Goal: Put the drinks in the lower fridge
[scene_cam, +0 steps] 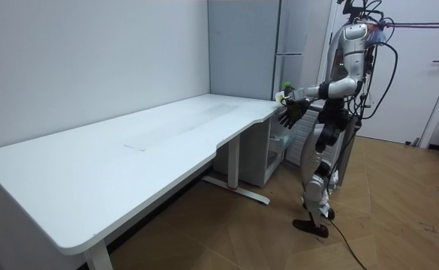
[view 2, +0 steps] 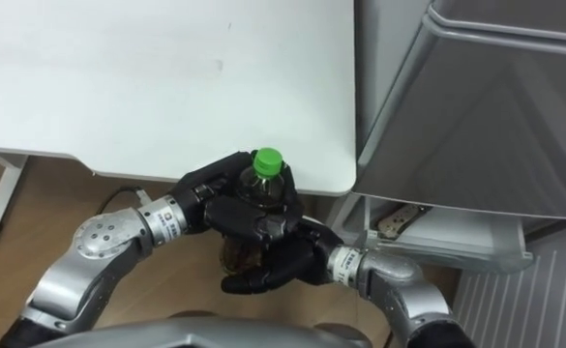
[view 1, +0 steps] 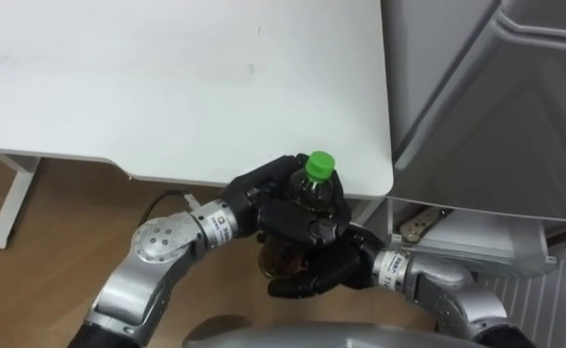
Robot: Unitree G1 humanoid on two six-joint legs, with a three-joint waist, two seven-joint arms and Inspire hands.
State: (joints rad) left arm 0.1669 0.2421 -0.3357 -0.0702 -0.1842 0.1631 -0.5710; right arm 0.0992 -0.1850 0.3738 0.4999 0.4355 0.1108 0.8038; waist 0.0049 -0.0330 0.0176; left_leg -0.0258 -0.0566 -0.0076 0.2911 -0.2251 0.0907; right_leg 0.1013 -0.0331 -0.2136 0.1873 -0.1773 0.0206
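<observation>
A clear bottle [view 1: 315, 190] of dark drink, green-capped, sits wrapped in the left hand [view 1: 263, 198] above the spread-fingered right hand [view 1: 323, 273], just off the white desk's [view 1: 166, 87] corner beside the grey fridge [view 1: 486, 97], over wooden floor [view 1: 60, 222].

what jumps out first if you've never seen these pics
The green-capped bottle catches the eye first, held in the air just off the near corner of the white table. The left hand is curled round it, while the right hand lies open against its lower part. Close on the right stands the grey fridge.
</observation>
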